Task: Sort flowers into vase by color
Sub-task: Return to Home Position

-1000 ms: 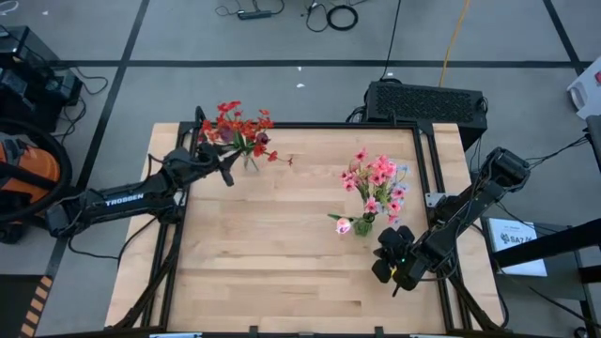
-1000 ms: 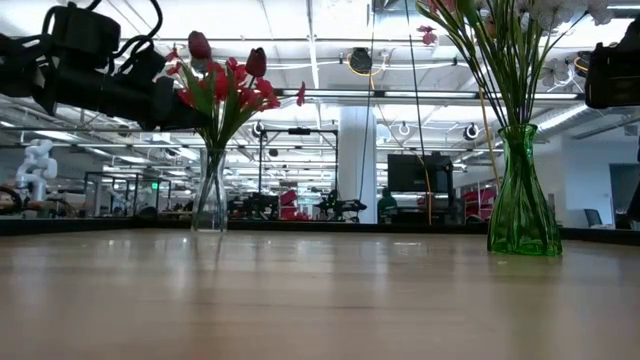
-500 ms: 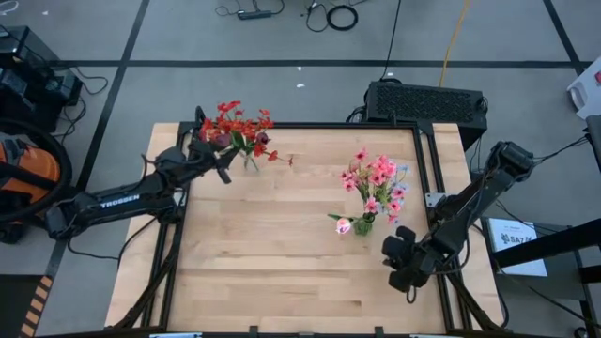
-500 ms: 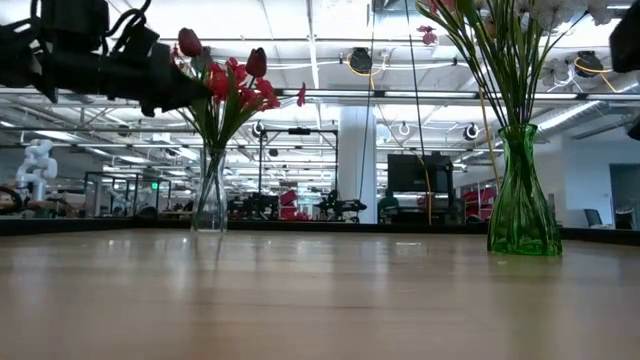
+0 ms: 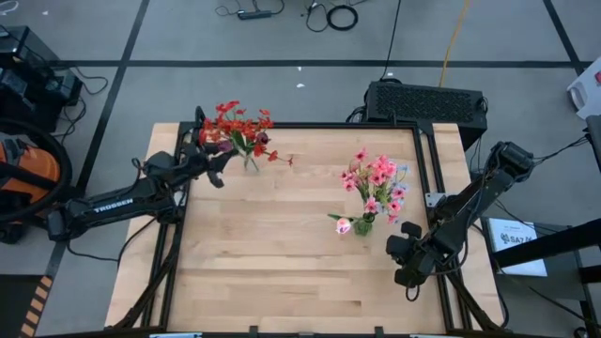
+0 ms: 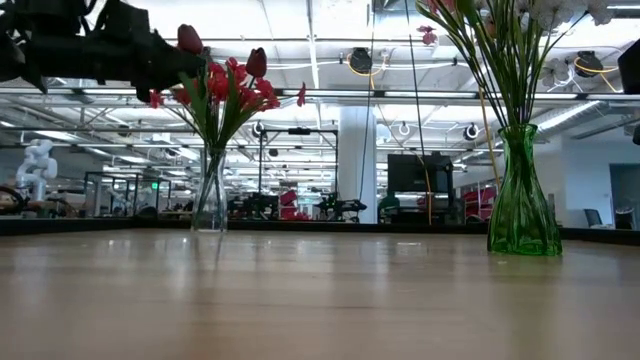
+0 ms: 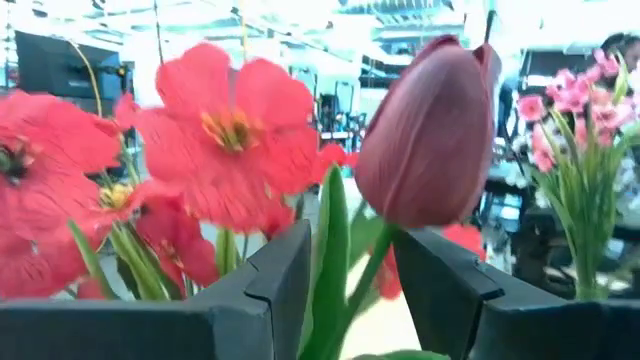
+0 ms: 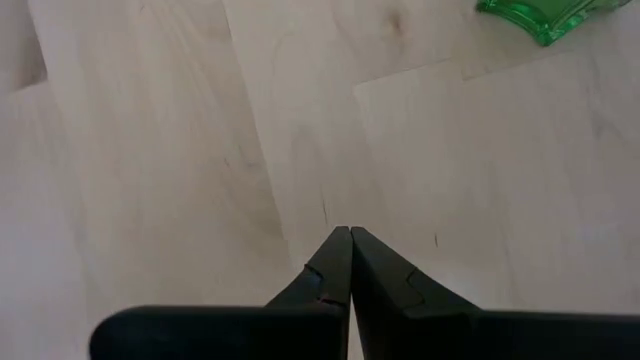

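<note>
A clear glass vase (image 5: pixel 249 161) at the far left holds bright red flowers (image 5: pixel 239 124) and two dark red tulips; it also shows in the low view (image 6: pixel 210 190). My left gripper (image 5: pixel 220 158) is open beside this bunch. In the left wrist view its fingers (image 7: pixel 365 290) stand on either side of one tulip's stem (image 7: pixel 372 265), below the bloom (image 7: pixel 430 130); I cannot tell whether they touch it. A green vase (image 5: pixel 363 225) at the right holds pink blossoms (image 5: pixel 376 174) and a pale bunch. My right gripper (image 5: pixel 406 259) is shut and empty above the table's near right part.
A pink blossom (image 5: pixel 343 225) hangs low beside the green vase. A black frame (image 5: pixel 310 125) runs round the table. A black box (image 5: pixel 427 101) sits beyond the far edge. Bare wood (image 5: pixel 282 253) lies between the vases and toward the near edge.
My left gripper has drawn back a little toward the table's left edge and risen slightly beside the red bunch. My right gripper has moved a little toward the table's right edge, staying shut.
</note>
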